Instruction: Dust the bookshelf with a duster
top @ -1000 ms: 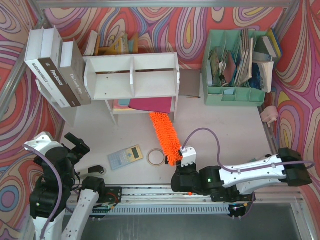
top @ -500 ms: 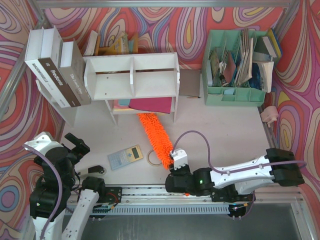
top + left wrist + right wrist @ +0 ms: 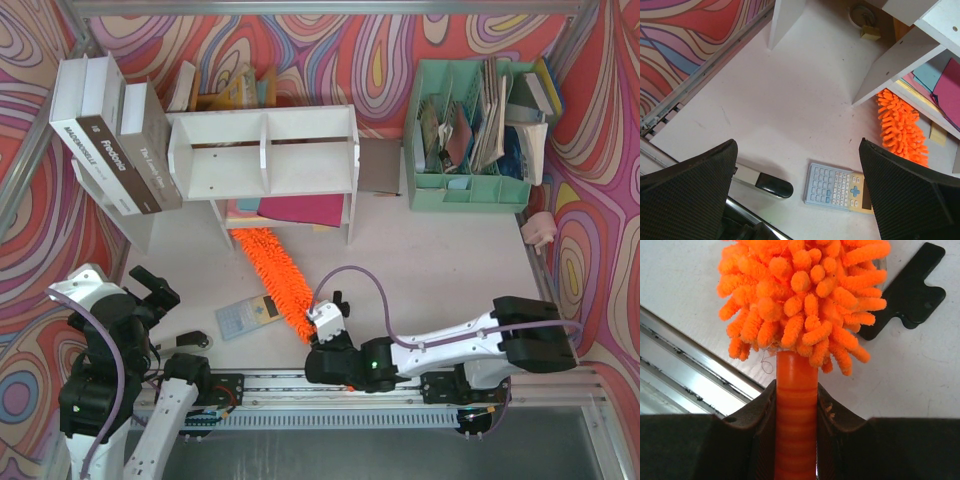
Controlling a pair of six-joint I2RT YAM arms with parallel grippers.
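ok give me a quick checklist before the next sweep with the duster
1. Grip: right pincer shut on the duster handle: ok.
2. Reach: duster tip lies at the base of the bookshelf, near a front leg: ok.
3. Fibres touching the lower board: cannot tell.
4. Sweep path: calculator lies close beside the duster: not ok.
5. Left pincer open, empty, apart from the duster: ok.
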